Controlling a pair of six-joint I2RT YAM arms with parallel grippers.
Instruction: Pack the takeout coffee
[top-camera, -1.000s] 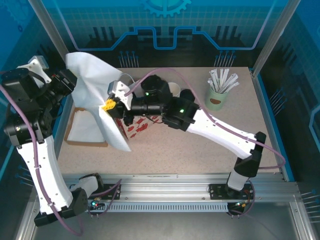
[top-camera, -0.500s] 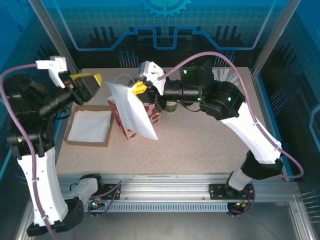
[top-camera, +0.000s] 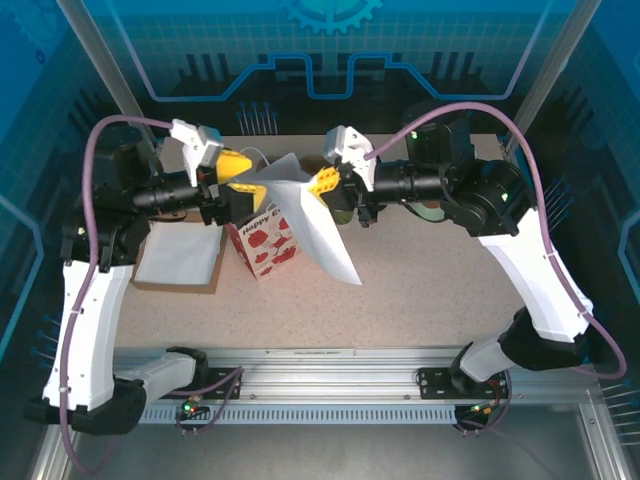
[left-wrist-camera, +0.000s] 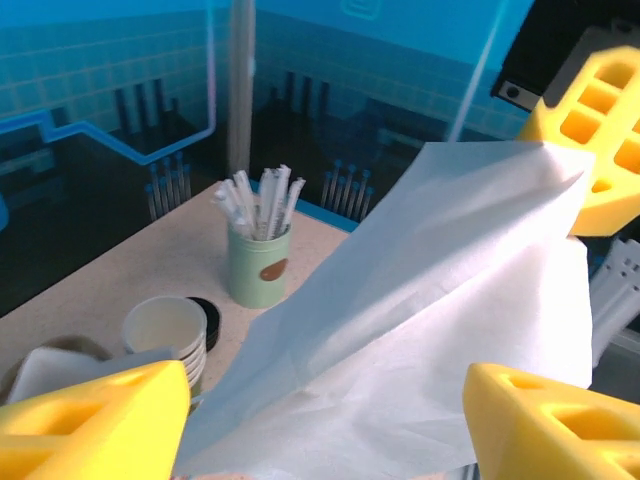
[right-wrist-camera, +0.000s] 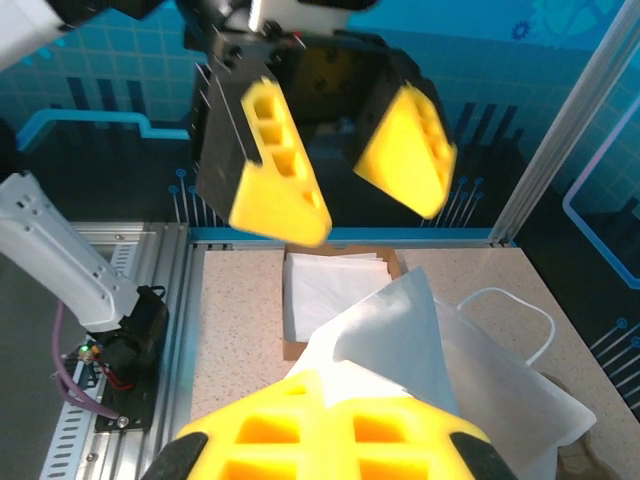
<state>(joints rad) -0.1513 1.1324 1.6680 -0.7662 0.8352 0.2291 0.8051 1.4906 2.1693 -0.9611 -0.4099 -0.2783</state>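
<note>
My right gripper (top-camera: 325, 183) is shut on the top corner of a white paper sheet (top-camera: 318, 232) that hangs above the table. Its yellow finger (right-wrist-camera: 330, 425) pins the sheet (right-wrist-camera: 400, 330). Facing it, my left gripper (top-camera: 238, 168) stands open, close to the sheet's other corner and not holding it. The sheet (left-wrist-camera: 430, 310) spreads beyond the left gripper (left-wrist-camera: 325, 430), whose fingers (right-wrist-camera: 275, 165) stand wide apart. I cannot make out the takeout coffee. A black lid edge (left-wrist-camera: 207, 318) peeks out behind a stack of lidless cups (left-wrist-camera: 165, 335).
A red-and-white patterned bag (top-camera: 262, 242) stands under the sheet. A cardboard tray (top-camera: 178, 287) of white sheets lies at the left. The pale-green holder of white sticks (left-wrist-camera: 258, 262) stands at the back right, near the table's far edge.
The left gripper opened, let go of the sheet and swung in toward the middle. The right gripper carried the sheet rightward and up, away from the tray.
</note>
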